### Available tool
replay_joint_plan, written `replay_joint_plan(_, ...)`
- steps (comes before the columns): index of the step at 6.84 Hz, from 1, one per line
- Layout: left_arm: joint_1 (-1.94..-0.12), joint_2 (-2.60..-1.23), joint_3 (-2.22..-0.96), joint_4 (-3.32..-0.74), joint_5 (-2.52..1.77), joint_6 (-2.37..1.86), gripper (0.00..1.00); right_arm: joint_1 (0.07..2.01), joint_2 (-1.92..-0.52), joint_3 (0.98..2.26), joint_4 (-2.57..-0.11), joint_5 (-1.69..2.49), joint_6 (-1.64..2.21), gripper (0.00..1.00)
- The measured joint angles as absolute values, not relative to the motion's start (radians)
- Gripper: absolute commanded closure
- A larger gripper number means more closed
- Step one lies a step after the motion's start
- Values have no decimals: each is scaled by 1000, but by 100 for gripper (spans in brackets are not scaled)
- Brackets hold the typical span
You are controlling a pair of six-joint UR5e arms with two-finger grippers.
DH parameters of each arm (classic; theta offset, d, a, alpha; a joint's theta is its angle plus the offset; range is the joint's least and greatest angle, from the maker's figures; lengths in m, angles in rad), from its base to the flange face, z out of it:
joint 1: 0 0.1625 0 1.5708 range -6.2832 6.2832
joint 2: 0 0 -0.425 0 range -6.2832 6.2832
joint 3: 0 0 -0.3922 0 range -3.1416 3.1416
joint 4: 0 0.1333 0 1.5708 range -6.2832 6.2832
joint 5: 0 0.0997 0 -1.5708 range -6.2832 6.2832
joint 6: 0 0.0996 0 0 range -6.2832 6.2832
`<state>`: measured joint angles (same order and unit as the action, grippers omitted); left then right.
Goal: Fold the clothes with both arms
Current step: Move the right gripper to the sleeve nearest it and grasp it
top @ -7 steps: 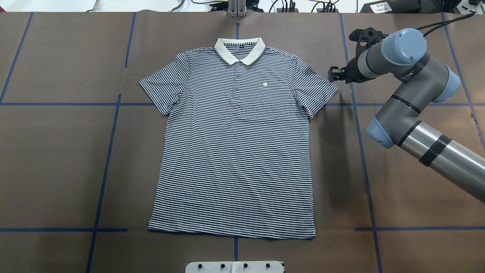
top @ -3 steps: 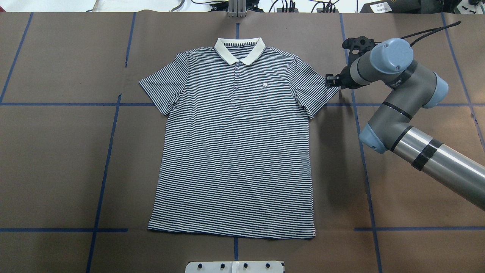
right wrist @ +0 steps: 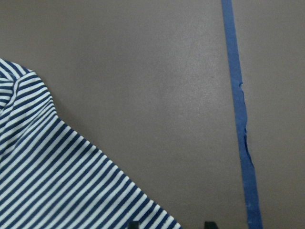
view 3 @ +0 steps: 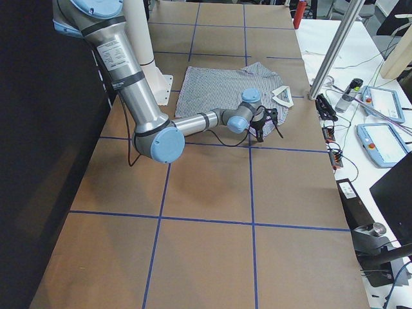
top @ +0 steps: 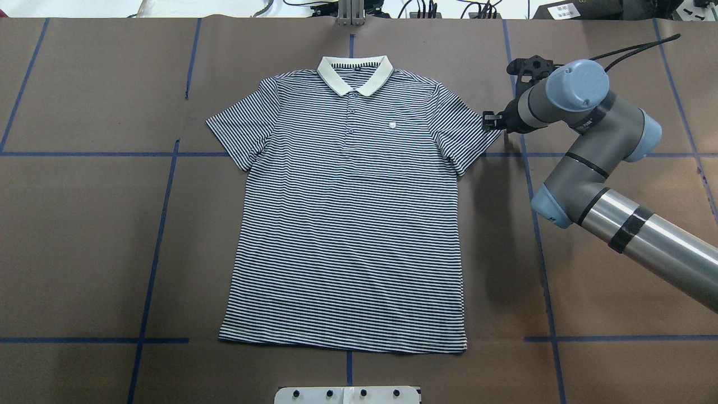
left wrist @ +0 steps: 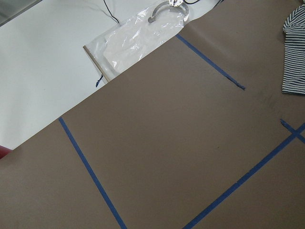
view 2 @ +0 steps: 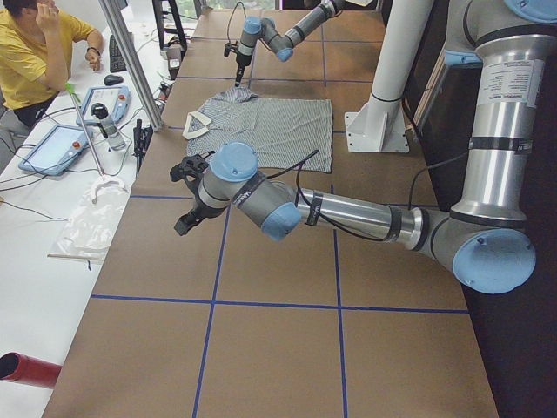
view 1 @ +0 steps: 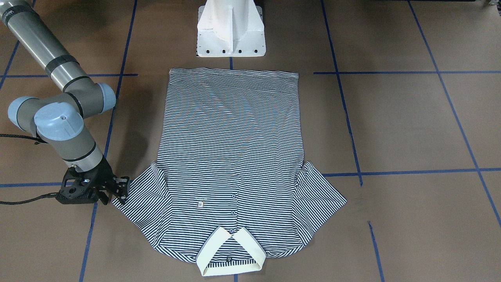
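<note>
Front view: polo shirt [view 1: 231, 149] lies flat and face up on the table [view 1: 391, 117], collar at 6 o'clock; right gripper [view 1: 120, 190] meets the sleeve [view 1: 139, 196] hem at the shirt's 8 o'clock.
Overhead: that gripper sits at the shirt's 2 o'clock.
Left side view: left gripper [view 2: 183, 225] hovers well apart from the shirt; cannot tell how its jaws stand.
Right wrist: fingertips [right wrist: 134, 224] half shut, closing at the sleeve corner.
Handling: probably light, limp, sliding knit; pinch both layers at the hem.

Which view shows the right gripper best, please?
The front-facing view: the right gripper shows whole, jaws apart, beside a sleeve of the shirt. Overhead, its own wrist hides most of it. The right wrist view catches only two fingertips. Both side views show it small; the left wrist view misses it.
</note>
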<state>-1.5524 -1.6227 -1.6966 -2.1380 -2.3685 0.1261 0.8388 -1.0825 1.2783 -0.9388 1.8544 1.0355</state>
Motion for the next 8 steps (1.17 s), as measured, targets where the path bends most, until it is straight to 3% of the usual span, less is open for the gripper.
replay_joint_plan(1, -1552, -1622, -1697, -2138, -2368, 127, 0, 838, -1081, 1277, -938, 1853, 1036, 100)
replay_joint_plan(5, -1553, -1619, -1698, -2138, -2368, 129, 0, 832, -1058, 1291, -960, 1833, 1041, 100)
replay_joint_plan(8, -1553, -1618, -1695, -2138, -2368, 129, 0, 818, -990, 1424, -1218, 1802, 1093, 100)
